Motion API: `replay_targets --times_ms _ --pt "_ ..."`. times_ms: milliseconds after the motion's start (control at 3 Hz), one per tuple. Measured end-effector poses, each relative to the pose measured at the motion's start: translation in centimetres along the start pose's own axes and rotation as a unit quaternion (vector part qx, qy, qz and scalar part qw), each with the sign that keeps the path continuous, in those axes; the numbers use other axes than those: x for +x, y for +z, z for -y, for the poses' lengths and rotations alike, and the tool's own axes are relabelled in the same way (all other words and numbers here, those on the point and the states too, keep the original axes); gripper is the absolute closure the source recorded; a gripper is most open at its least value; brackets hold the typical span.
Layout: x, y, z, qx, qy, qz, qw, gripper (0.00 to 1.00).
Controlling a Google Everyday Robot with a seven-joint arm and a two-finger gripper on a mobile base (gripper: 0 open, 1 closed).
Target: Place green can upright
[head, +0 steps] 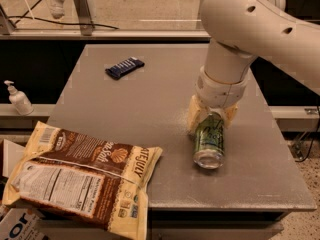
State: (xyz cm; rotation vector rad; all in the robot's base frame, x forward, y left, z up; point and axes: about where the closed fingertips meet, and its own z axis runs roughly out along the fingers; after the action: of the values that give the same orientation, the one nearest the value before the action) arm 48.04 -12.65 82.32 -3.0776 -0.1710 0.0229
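Observation:
The green can (209,143) lies on its side on the grey table (150,94), right of centre, with its silver end toward the camera. My gripper (212,125) comes down from the white arm onto the can's far end. Its two pale fingers (195,118) sit on either side of the can, closing on it. The can's far end is hidden under the gripper.
A large brown and cream snack bag (82,176) hangs over the table's front left corner. A dark blue snack bar (124,67) lies at the back left. A white pump bottle (19,99) stands on a ledge off the table's left.

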Motion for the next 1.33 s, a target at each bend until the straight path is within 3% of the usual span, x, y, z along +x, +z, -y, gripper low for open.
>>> replay_targets --times_ms 333,667,1000,1333 --pt "0.1 -0.7 0.1 -0.002 0.013 0.007 0.9999 0.88" --pt "0.6 -2.1 0.4 0.001 0.024 -0.014 0.9996 1.00" --pt "0.8 -4.1 0.9 0.017 0.013 -0.063 0.9978 1.00" --pt "0.8 -6.0 1.6 0.049 -0.021 -0.128 0.9903 1.00"
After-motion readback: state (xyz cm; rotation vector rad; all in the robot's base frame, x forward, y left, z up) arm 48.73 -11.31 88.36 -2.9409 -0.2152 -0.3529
